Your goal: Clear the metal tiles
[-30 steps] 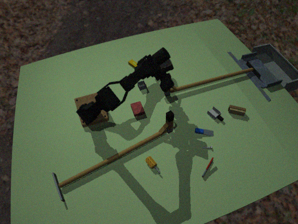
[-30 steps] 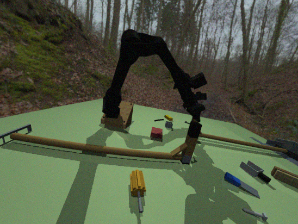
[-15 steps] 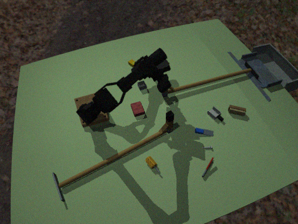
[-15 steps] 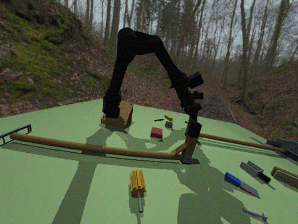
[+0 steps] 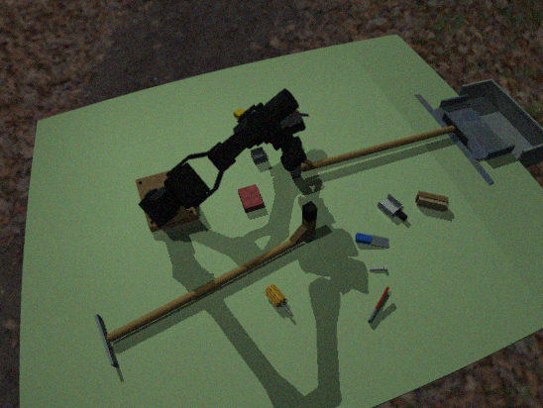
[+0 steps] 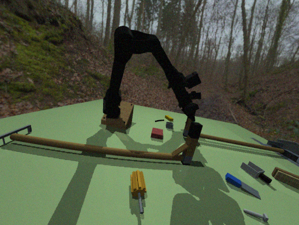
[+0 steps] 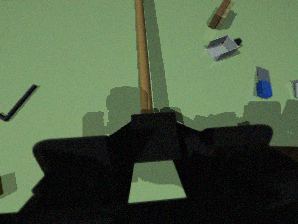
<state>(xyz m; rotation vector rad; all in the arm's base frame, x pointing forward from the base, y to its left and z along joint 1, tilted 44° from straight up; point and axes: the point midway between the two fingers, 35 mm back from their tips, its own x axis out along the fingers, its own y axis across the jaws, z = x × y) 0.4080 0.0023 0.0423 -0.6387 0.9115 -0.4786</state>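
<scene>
- A second long wooden pole tool (image 5: 198, 292) is seen at far left, lying flat on the green table (image 5: 99, 198), with a crossbar blade at its outer end and an upright black-capped handle at its inner end.
- The arm's wooden base block (image 5: 147, 188) is set left of centre; the arm is reached over toward the right.
- A red block (image 5: 251, 197), a small grey block (image 5: 259, 154) and a yellow piece (image 5: 239, 113) are found near the arm; a yellow-handled screwdriver (image 5: 276, 296) lies nearer the camera.
- The gripper (image 5: 296, 165) is clamped on the near end of the long scraper (image 5: 377, 148), low over the table.
- The scraper shaft is run rightward, with its blade (image 5: 453, 139) at the steel bench plate (image 5: 476, 130).
- The catch box (image 5: 515, 119) is joined to the plate's far end, at the table's right edge.
- No tiles can be made out on the plate at this resolution.
- Loose items lie below the shaft: a blue-handled blade (image 5: 372, 240), a bolt (image 5: 379, 269), a red pen-like tool (image 5: 379, 304), a grey scoop (image 5: 392, 206), a brown block (image 5: 432, 200).
</scene>
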